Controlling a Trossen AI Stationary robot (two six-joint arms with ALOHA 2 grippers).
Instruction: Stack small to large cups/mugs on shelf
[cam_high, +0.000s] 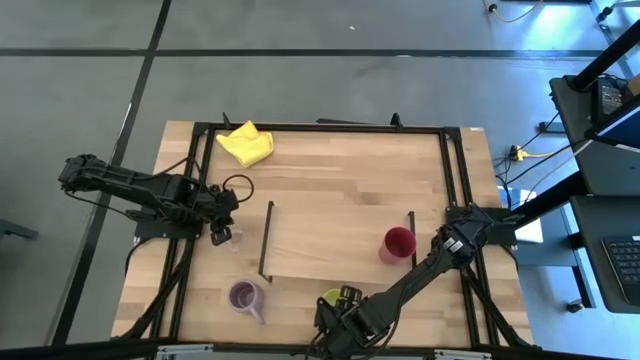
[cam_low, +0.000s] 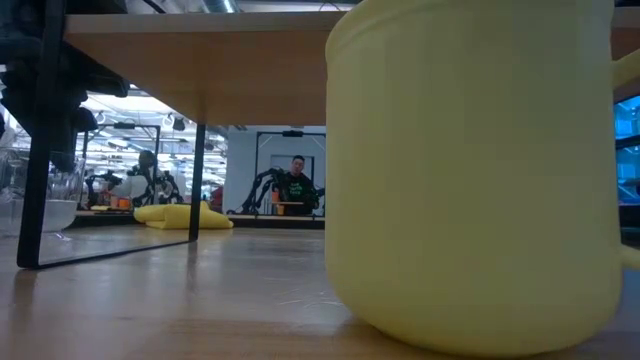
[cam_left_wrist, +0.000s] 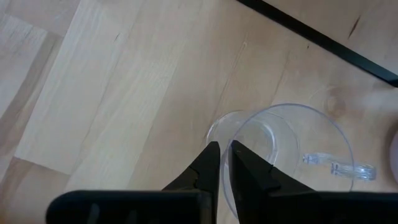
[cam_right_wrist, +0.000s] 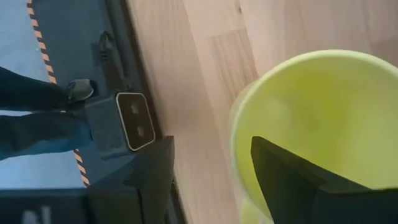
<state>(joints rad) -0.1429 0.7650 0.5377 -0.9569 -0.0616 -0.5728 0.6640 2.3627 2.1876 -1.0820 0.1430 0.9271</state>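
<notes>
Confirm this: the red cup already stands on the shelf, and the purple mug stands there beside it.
Half right. The red cup stands on the shelf, but the high view shows the purple mug on the tabletop, off the shelf's left end toward the front edge.

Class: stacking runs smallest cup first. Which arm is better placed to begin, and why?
Probably the left: its pincer is shut on the clear glass rim beside the shelf. The right pincer straddles the larger yellow-green mug.

In the low view the yellow-green mug (cam_low: 480, 180) fills much of the frame's right half, its handle cut off at the edge. The right tool (cam_high: 345, 305) covers most of that mug from above. The clear glass (cam_left_wrist: 283, 152) runs behind the left tool's fingers (cam_left_wrist: 208, 168).
</notes>
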